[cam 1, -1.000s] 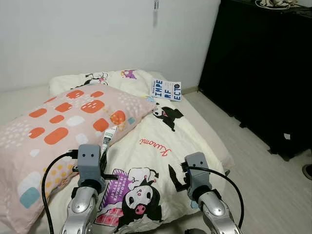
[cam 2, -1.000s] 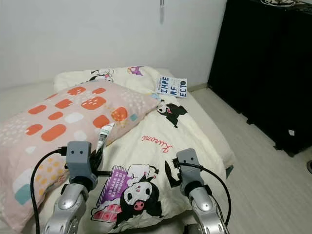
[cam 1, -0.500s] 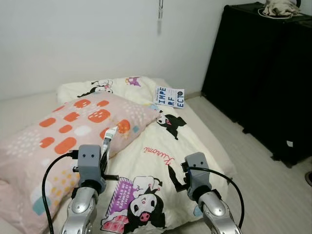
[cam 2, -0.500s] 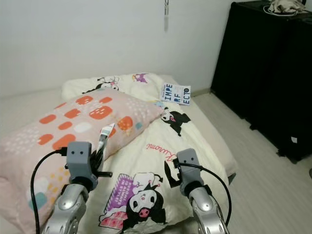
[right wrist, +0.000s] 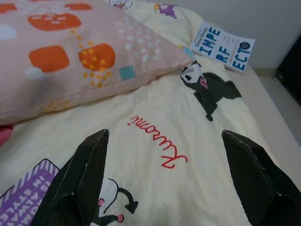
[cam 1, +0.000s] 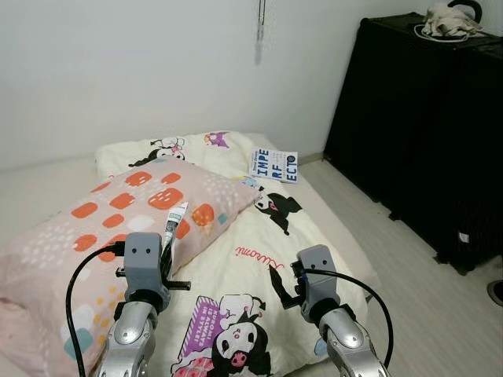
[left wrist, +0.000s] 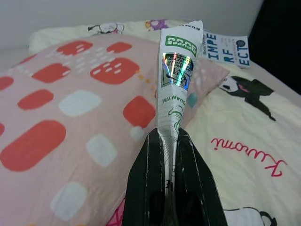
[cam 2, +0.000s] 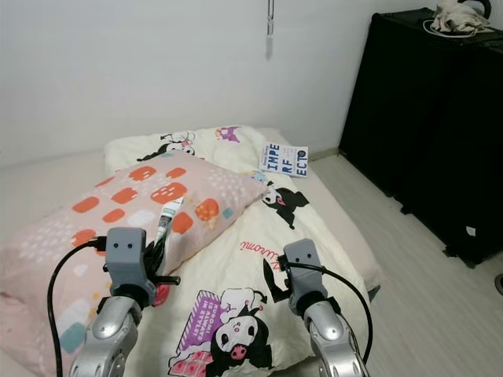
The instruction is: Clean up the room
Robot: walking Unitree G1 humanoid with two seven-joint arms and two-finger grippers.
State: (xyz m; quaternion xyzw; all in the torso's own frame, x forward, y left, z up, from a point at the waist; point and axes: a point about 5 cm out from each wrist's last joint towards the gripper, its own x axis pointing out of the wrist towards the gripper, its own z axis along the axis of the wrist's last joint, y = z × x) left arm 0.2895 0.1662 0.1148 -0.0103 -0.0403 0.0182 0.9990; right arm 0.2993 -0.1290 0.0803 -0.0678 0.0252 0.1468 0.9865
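Left gripper [left wrist: 170,141] clamped on tube [left wrist: 176,89]; its label reads clearly in the wrist view. Right gripper [right wrist: 171,188] fingers spread wide above blanket [right wrist: 197,141].

Both silver arms raised forward, side by side, wrists level. Left gripper [left wrist: 170,141] pointing ahead and nearly level, black fingers [left wrist: 149,165] pressed together on a tube [left wrist: 178,82] that sticks out past the tips. Right gripper [right wrist: 174,165] held at about the same height, aimed forward and down, fingers [right wrist: 87,165] spread wide apart, holding nothing.
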